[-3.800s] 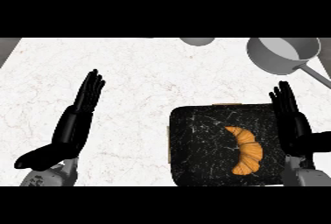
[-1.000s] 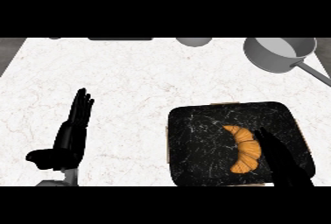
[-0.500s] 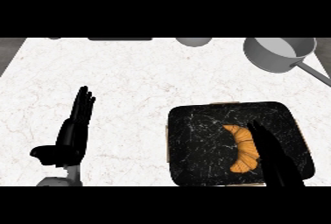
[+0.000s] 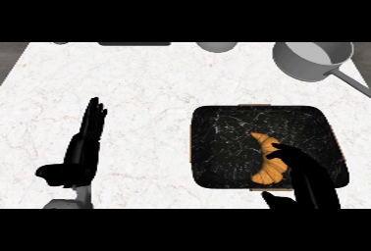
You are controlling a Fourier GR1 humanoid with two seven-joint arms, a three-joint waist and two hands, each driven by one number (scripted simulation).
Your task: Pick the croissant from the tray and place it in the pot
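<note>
croissant lies on the black tray, just nearer than the tray's centre, long axis running from upper left to lower right, curved. my right robot hand comes in from the lower edge over the tray's lower right part, just right of the croissant. its fingertips sit on the croissant's right side around mid-length, bent a little toward it; thumb shows lower left of the palm, apart from the pastry. the fingers are touching the croissant, not wrapped round it, so the hand is open and holds nothing. croissant flat on the tray.

my left robot hand rests at the left on the white marble desk, fingers straight and pointing up the view, thumb out to the left, holding nothing, well apart from the tray.

grey pot stands at the upper right of the desk, handle running down-right toward the edge, well apart from tray and croissant.
</note>
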